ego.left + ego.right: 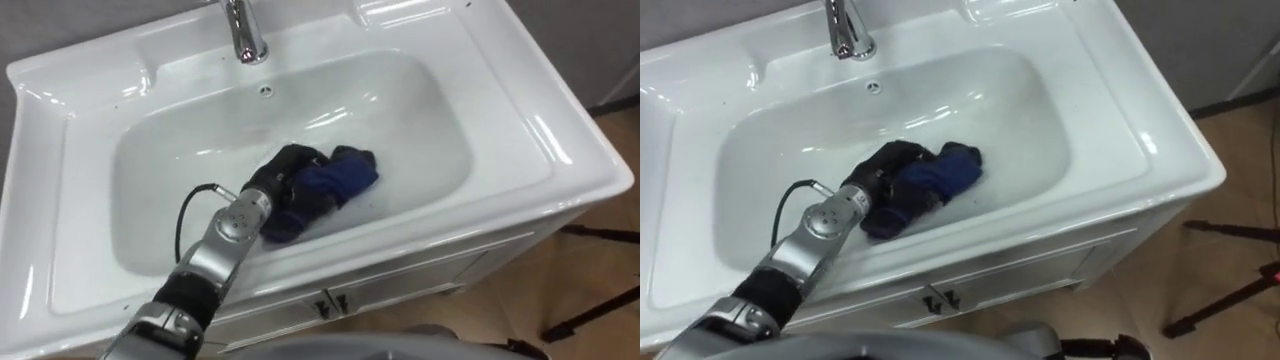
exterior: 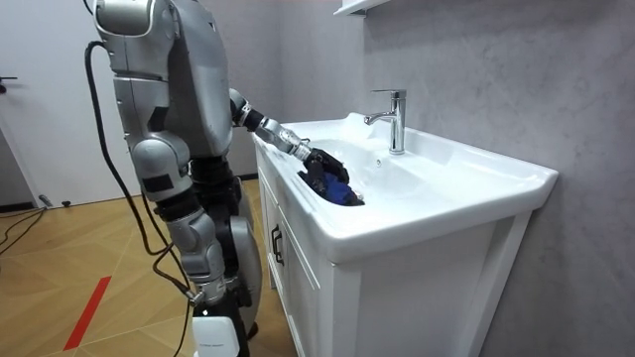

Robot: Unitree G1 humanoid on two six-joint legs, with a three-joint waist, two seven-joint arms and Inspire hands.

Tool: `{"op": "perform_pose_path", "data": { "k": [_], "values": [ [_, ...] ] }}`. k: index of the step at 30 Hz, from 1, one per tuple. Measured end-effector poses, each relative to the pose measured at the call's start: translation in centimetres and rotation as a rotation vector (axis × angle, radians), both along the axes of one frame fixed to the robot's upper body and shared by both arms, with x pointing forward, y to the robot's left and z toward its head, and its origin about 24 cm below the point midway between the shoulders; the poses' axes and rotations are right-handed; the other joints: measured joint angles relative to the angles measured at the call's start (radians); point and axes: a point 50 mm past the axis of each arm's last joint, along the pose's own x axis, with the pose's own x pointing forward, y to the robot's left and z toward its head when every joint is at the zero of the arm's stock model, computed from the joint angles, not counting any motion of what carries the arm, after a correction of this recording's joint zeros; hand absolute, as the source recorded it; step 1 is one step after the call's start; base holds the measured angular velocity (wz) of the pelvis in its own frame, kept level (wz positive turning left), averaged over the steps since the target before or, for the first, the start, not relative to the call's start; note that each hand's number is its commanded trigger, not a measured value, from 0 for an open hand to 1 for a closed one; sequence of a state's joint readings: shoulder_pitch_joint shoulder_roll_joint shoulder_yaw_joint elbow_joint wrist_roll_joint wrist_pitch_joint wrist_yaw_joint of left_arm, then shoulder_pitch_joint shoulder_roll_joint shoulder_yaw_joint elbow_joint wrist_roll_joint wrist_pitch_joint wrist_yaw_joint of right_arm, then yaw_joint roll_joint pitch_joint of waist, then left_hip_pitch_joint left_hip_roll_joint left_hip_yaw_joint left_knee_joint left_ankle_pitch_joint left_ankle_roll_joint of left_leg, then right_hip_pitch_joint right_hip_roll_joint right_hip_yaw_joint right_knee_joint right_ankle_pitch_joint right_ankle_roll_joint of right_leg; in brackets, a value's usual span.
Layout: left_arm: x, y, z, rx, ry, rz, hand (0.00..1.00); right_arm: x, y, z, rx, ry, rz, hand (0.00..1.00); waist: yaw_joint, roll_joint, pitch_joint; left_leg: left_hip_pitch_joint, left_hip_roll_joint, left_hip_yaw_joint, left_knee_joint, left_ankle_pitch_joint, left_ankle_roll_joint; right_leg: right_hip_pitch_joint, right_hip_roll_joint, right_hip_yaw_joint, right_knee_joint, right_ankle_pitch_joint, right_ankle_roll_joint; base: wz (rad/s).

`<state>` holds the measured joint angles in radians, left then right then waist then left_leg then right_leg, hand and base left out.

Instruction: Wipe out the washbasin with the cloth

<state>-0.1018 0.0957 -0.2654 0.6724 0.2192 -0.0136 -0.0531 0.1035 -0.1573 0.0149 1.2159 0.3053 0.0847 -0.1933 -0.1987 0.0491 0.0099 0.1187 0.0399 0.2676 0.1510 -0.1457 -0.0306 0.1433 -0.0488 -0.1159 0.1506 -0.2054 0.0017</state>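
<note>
Centre frame, the left hand [image 1: 283, 182], fingers curled round the blue cloth [image 1: 345, 172], would do best pressing it flat and sweeping the basin [image 1: 150, 165] wall to wall

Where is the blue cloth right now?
In the eye views, the blue cloth sits in the white basin near its front wall, gripped in the robot's left hand.

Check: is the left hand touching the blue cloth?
Touching: the left eye view shows the left hand on the blue cloth, fingers curled into it.
</note>
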Motion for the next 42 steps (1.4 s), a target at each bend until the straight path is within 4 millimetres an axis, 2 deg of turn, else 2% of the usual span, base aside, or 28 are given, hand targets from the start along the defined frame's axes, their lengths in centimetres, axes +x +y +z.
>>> {"op": "perform_pose_path", "data": {
  "k": [3,7,10,12,14,15,18,22,24,26,28,30,32,37,42],
  "values": [
    [0.0,0.6,0.1,0.094,-0.030,-0.038,1.00,0.0,0.0,0.0,-0.002,-0.003,0.006,0.00,0.014,0.001,-0.0006,0.005,0.000,-0.004,0.000,0.000,0.000,0.001,-0.001,-0.001,0.001,-0.004,0.000,0.03],
    [-0.1,1.9,0.0,0.177,-0.045,-0.035,1.00,-0.2,-0.3,0.1,-0.009,-0.004,-0.011,0.00,0.012,0.006,-0.0049,0.002,0.000,-0.018,0.000,0.000,0.000,0.003,-0.001,-0.016,0.003,-0.005,0.001,0.08],
    [-0.8,4.9,-0.1,0.311,-0.060,0.011,1.00,-0.5,-0.9,0.2,-0.032,0.027,0.026,0.00,0.016,0.009,-0.0131,-0.003,0.002,-0.022,0.000,0.000,0.000,0.000,0.003,-0.024,0.004,-0.005,-0.002,0.05],
    [-2.2,8.6,0.0,0.534,-0.096,0.032,1.00,-0.7,-1.5,0.4,-0.065,0.063,0.081,0.00,0.019,0.015,-0.0245,-0.001,0.004,-0.021,-0.001,0.000,0.000,0.001,0.005,-0.022,0.003,-0.006,-0.004,-0.02],
    [-2.7,10.2,0.4,0.684,-0.147,0.019,1.00,-1.1,-2.2,0.6,-0.098,0.104,0.135,0.00,0.043,0.022,-0.0257,0.010,0.004,-0.021,-0.004,0.000,0.000,0.008,0.005,-0.018,0.003,-0.005,-0.006,-0.08],
    [-3.3,10.5,0.3,0.755,-0.176,0.000,1.00,-1.3,-2.7,0.7,-0.121,0.134,0.172,0.00,0.044,0.026,-0.0280,0.018,0.004,-0.021,-0.006,0.000,0.000,0.017,0.005,-0.018,0.001,-0.006,-0.006,-0.07],
    [-4.7,10.4,-0.1,0.847,-0.220,-0.036,1.00,-1.5,-3.4,0.9,-0.151,0.161,0.187,0.00,0.045,0.029,-0.0308,0.029,0.008,-0.021,-0.007,0.000,0.000,0.020,0.009,-0.013,0.004,-0.008,-0.010,-0.13],
    [-5.8,10.6,-0.3,0.946,-0.248,-0.074,1.00,-2.4,-3.9,1.1,-0.163,0.209,0.159,0.00,0.069,0.036,-0.0375,0.033,0.021,-0.022,-0.005,-0.003,-0.006,0.018,0.021,0.002,0.003,-0.006,-0.022,-0.23],
    [-6.6,10.8,-0.6,0.963,-0.241,-0.050,1.00,-2.7,-4.5,1.4,-0.176,0.212,0.112,0.00,0.070,0.049,-0.0446,0.036,0.024,-0.023,-0.002,-0.003,-0.006,0.015,0.022,0.005,0.004,-0.009,-0.027,-0.05],
    [-7.3,10.9,-0.8,0.963,-0.230,-0.027,1.00,-2.7,-4.9,1.5,-0.184,0.210,0.095,0.00,0.072,0.056,-0.0481,0.042,0.024,-0.029,-0.002,-0.003,-0.006,0.018,0.023,0.008,0.010,-0.012,-0.032,-0.09],
    [-7.5,10.9,-0.9,0.956,-0.221,0.002,1.00,-2.6,-5.0,1.6,-0.186,0.206,0.073,0.00,0.079,0.057,-0.0476,0.046,0.025,-0.044,-0.002,-0.002,-0.008,0.026,0.025,0.007,0.020,-0.014,-0.035,-0.06],
    [-7.5,10.8,-0.8,0.954,-0.232,0.016,1.00,-2.7,-5.3,1.7,-0.196,0.206,0.053,0.00,0.110,0.057,-0.0475,0.053,0.026,-0.052,-0.002,-0.001,-0.008,0.034,0.027,0.007,0.019,-0.018,-0.040,-0.04],
    [-7.4,10.7,-0.7,0.953,-0.244,0.023,1.00,-2.2,-5.4,1.8,-0.206,0.186,0.058,0.00,0.127,0.058,-0.0473,0.053,0.030,-0.053,-0.002,-0.001,-0.009,0.034,0.030,0.004,0.019,-0.019,-0.041,0.03],
    [-7.5,10.6,-0.8,0.948,-0.243,0.033,1.00,-1.6,-5.7,2.0,-0.222,0.143,0.070,0.00,0.142,0.056,-0.0472,0.072,0.035,-0.057,-0.002,-0.002,-0.010,0.051,0.034,-0.009,0.018,-0.033,-0.052,0.04],
    [-7.8,10.8,-0.9,0.933,-0.221,0.063,1.00,-2.7,-5.9,2.0,-0.225,0.170,0.064,0.00,0.147,0.053,-0.0463,0.087,0.040,-0.057,-0.003,-0.002,-0.010,0.070,0.033,-0.015,0.020,-0.043,-0.063,0.03]
  ]
}}
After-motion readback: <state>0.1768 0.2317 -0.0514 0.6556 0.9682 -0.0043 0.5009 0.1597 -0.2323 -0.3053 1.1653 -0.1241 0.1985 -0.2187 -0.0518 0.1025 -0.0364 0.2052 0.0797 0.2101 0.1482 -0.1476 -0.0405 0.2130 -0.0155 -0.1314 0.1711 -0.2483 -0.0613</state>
